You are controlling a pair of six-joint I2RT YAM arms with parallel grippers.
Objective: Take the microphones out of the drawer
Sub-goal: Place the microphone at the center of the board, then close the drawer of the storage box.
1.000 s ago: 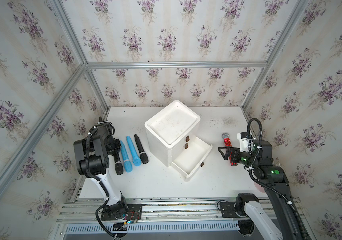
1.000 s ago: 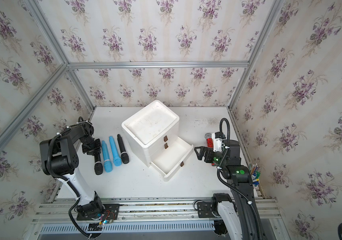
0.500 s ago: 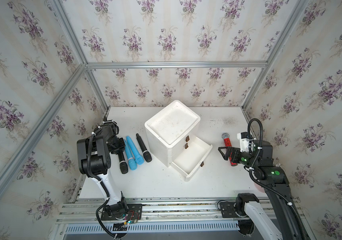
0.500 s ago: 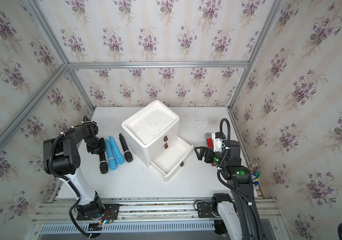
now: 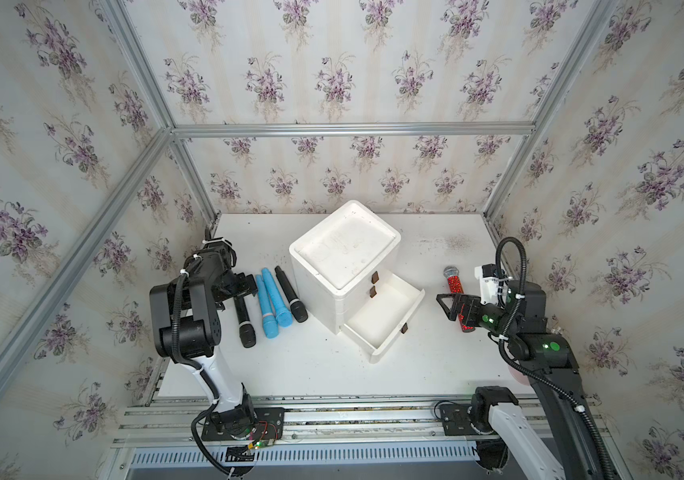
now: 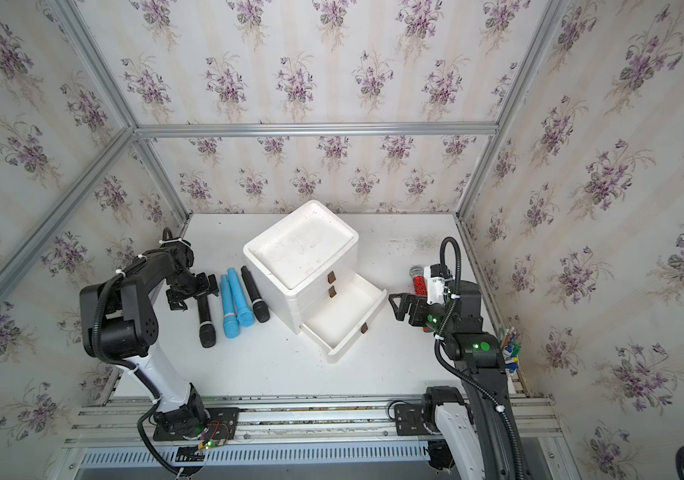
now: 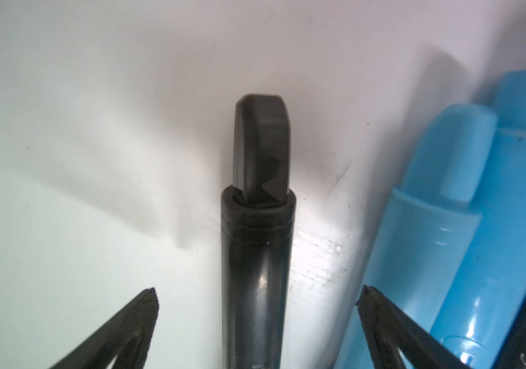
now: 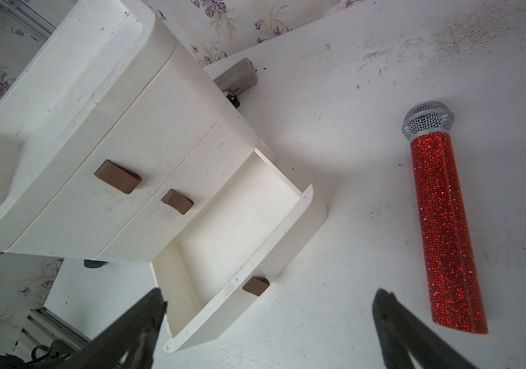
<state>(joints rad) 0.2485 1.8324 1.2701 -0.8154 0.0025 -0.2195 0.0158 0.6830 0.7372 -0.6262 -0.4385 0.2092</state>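
Looking at both top views, you see a long black microphone (image 5: 244, 324) lying flat on the white table (image 5: 332, 365), outside the drawer, at the left end of a row. Just beside it lie two light blue microphones (image 5: 271, 305), then a second black microphone (image 5: 291, 299) next to the white box of three drawers (image 5: 344, 249). Your left gripper (image 5: 239, 293) sits low over the thin end of the long black microphone. The bottom drawer (image 5: 390, 338) is pulled out and shows its bare white floor. On the other side of the box, a sparkly red microphone with a silver head (image 5: 452, 282) lies on the table. Your right gripper (image 5: 452, 307) hangs near it, spread wide.

In the left wrist view, the two fingertips (image 7: 146, 306) stand wide apart, one on each side of the black handle. Neither one touches it. A blue microphone lies close by.

In the right wrist view, the jaws are wide and hold nothing. You see the open drawer and the red microphone flat on the table, apart from the drawer.
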